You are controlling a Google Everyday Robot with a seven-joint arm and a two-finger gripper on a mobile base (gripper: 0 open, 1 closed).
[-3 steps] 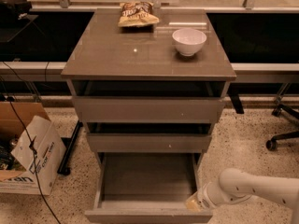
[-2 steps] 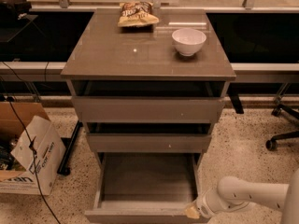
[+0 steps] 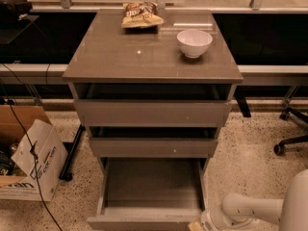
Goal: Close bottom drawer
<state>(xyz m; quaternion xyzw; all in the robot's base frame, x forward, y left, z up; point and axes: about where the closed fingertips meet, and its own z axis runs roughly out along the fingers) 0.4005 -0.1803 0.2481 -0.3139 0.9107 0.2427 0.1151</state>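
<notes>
Bottom drawer (image 3: 151, 186) is seen wide open at 6 o'clock. The gripper (image 3: 198, 224) is placed by its front right corner, at 5 o'clock; the jaws' state cannot be told. A straight push toward 12 o'clock is needed next.

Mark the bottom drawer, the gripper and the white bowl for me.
bottom drawer (image 3: 151, 182): camera view, on its bare inner floor.
gripper (image 3: 195, 225): camera view, at its tip beside the drawer's front right corner.
white bowl (image 3: 194, 48): camera view, on its outer wall.
</notes>
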